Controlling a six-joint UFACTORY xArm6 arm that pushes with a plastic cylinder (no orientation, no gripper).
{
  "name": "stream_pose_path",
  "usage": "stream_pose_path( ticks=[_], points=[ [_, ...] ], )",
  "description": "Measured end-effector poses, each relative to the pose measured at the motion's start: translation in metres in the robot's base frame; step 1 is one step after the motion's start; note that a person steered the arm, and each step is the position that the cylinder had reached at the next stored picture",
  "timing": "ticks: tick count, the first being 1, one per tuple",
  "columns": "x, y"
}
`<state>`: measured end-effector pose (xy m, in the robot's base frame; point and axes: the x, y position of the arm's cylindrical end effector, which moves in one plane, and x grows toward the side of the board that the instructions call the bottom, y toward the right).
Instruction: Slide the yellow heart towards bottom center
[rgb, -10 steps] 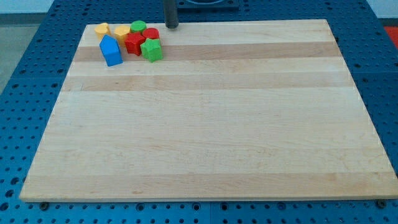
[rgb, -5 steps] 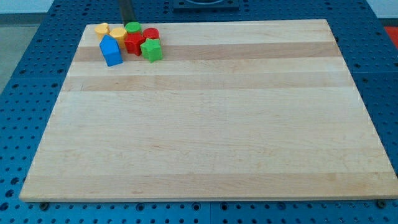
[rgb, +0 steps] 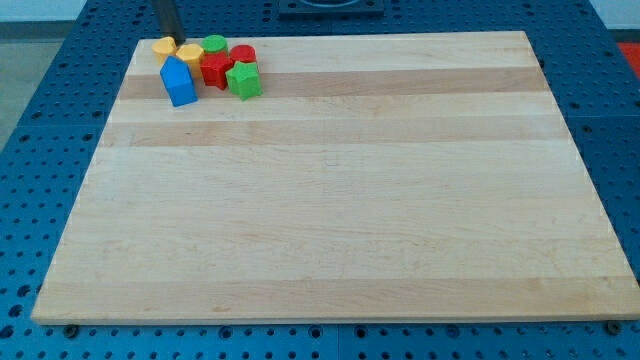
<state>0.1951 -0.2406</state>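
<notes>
A cluster of blocks sits at the board's top left. Two yellow blocks lie there: one (rgb: 164, 45) at the far left and one (rgb: 190, 52) just right of it; which is the heart I cannot tell. My tip (rgb: 171, 34) is at the board's top edge, just above and between the two yellow blocks, close to the left one. A blue block (rgb: 179, 82) lies below them. A green round block (rgb: 214, 44), two red blocks (rgb: 215, 68) (rgb: 243, 54) and a green star-like block (rgb: 243, 80) lie to the right.
The wooden board (rgb: 330, 200) rests on a blue perforated table (rgb: 40, 150). The cluster lies close to the board's top edge and left corner.
My tip has moved left along the board's top edge, from right of the cluster to above the yellow blocks. The green round block and the right yellow block have shifted slightly left; the other blocks have not visibly moved.
</notes>
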Motion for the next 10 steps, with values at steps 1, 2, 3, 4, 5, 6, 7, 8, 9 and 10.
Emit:
stream_pose_path(
  ticks=[1,2,3,4,5,6,7,8,9,10],
  points=[
    [0.01,0.0],
    [0.019,-0.001],
    [0.023,-0.008],
    [0.023,-0.026],
    [0.027,-0.034],
    [0.037,-0.031],
    [0.05,-0.025],
    [0.064,-0.016],
    [0.084,-0.012],
    [0.103,-0.004]
  ],
)
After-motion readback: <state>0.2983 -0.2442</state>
